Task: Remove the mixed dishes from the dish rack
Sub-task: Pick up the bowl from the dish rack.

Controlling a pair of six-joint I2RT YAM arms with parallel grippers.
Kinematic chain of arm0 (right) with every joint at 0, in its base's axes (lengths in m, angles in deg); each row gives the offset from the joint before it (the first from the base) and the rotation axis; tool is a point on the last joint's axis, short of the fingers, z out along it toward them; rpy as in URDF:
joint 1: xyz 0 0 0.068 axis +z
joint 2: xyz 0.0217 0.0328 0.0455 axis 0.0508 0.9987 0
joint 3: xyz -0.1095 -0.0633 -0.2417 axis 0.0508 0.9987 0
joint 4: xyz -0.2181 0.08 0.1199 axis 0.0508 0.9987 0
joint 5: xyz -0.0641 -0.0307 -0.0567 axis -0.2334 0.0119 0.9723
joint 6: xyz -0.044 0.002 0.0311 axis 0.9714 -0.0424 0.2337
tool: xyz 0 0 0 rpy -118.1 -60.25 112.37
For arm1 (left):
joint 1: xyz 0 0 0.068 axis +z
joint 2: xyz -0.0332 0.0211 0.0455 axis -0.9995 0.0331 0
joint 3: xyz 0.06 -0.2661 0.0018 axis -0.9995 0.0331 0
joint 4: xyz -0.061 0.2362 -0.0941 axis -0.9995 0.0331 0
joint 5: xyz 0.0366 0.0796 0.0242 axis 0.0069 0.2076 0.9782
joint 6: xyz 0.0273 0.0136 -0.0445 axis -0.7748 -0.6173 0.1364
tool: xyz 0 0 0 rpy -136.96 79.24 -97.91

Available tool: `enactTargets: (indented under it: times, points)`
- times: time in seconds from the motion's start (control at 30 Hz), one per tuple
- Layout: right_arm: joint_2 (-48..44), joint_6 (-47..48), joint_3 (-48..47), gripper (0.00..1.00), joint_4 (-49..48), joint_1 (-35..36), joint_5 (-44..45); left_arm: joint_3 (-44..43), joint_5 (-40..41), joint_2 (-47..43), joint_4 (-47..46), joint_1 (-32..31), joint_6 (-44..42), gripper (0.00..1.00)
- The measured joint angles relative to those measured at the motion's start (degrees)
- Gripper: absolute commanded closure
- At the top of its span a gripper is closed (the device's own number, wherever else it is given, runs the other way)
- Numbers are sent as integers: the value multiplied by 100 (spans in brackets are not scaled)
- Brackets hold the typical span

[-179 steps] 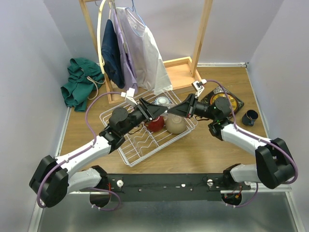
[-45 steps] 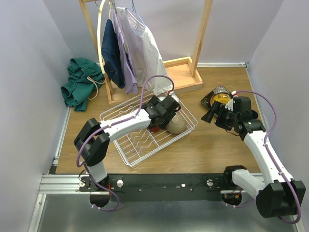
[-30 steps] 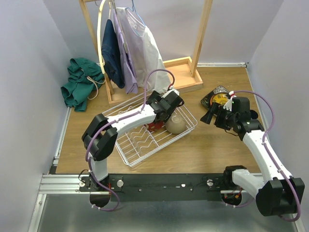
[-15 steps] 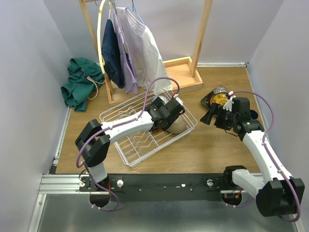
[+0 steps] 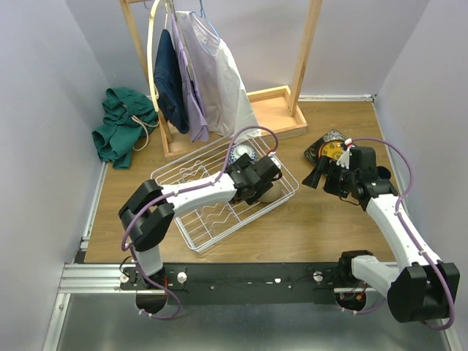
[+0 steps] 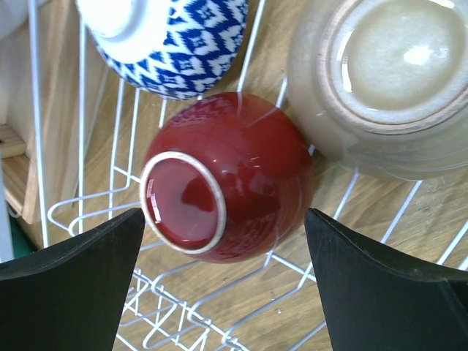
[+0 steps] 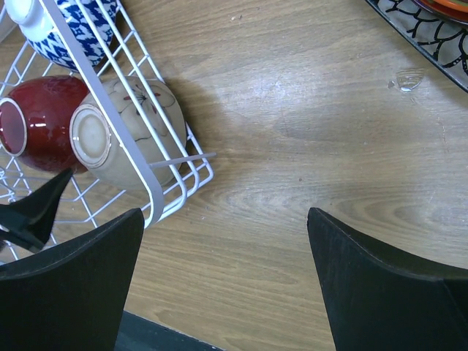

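Left gripper (image 6: 224, 212): jaws wide, empty, straddling red bowl (image 6: 227, 175) from above.
Right gripper (image 7: 224, 212): jaws wide, empty, over bare table (image 7: 329, 146) beside rack's right corner.
Dish rack (image 5: 205, 219): mid-table.
Tan bowl (image 6: 387, 80), blue-white bowl (image 6: 175, 44): beside red, rack's far-right corner.

Pale grey-lilac walls (image 5: 44, 88) close in the wooden surface (image 5: 329, 227) on three sides. Beyond the left claw (image 5: 257, 183), a wooden clothes stand (image 5: 304, 66) rises against the back wall, with its flat base (image 5: 274, 110) resting on the surface. A white shirt (image 5: 219, 80) and a navy garment (image 5: 170, 80) hang from it. Far to the left of that claw, a green cloth (image 5: 121, 124) lies heaped in the corner. Under the right claw (image 5: 314, 178) the bare wood carries a soft sheen of even light. Nearer than both claws, a metal rail (image 5: 95, 274) edges the surface.
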Motion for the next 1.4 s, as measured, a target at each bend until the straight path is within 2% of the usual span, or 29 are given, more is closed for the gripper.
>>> enactTargets:
  times: [0.5,0.9,1.2,1.27,1.33,1.4]
  points:
    - [0,-109,127,0,-26,0,0,48,667,505,-247,-236,302,1]
    - [50,-107,140,0,-26,0,-2,162,1353,785,-608,-341,295,1]
    - [107,-105,160,0,-28,0,-7,162,1917,1086,-551,-579,98,1]
    - [125,-105,179,0,-28,0,-7,160,2065,1158,-562,-616,85,5]
    - [151,-107,197,0,-28,0,-11,151,2153,1200,-590,-623,109,13]
    - [181,-105,203,0,-31,0,-24,138,2190,1215,-575,-638,131,27]
